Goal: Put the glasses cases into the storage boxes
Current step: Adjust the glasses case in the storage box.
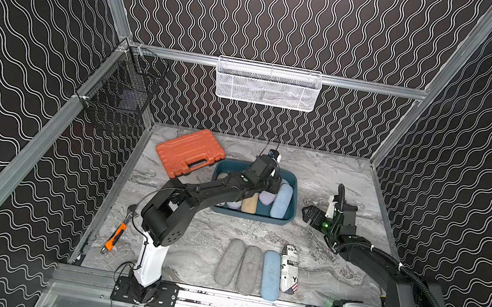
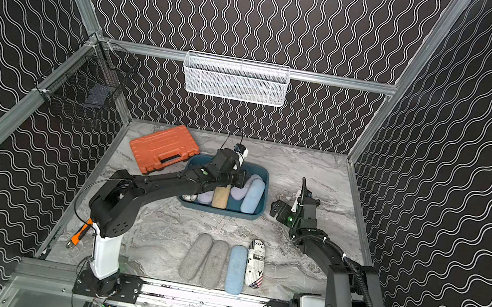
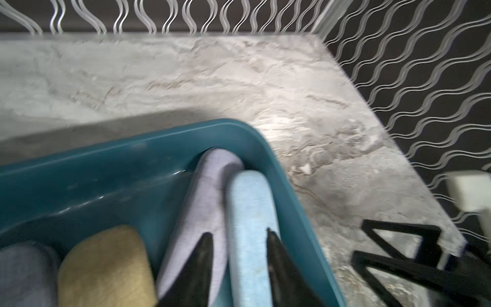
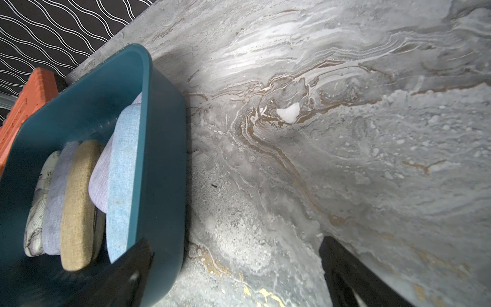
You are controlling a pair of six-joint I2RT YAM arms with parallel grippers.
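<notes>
Tray [image 1: 247, 217], 12 o'clock, crowded. Left gripper [image 3: 239, 234] straddles blue case [image 3: 247, 202], grip unclear; rising could drag it out. Right gripper [image 1: 310, 215], 3 o'clock, spread, empty.

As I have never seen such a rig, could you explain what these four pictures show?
Two robot arms are mounted at the front of the table. Two pictures look down from above, almost alike; the other two come from a camera on each wrist. The left arm's fingers sit either side of a light blue case inside a teal tray holding several cases; whether they grip it is unclear. The right arm's fingers hang open and empty beside the tray. Four glasses cases lie in front: two grey, one light blue, one newspaper-printed. An orange tool case lies near the tray.
</notes>
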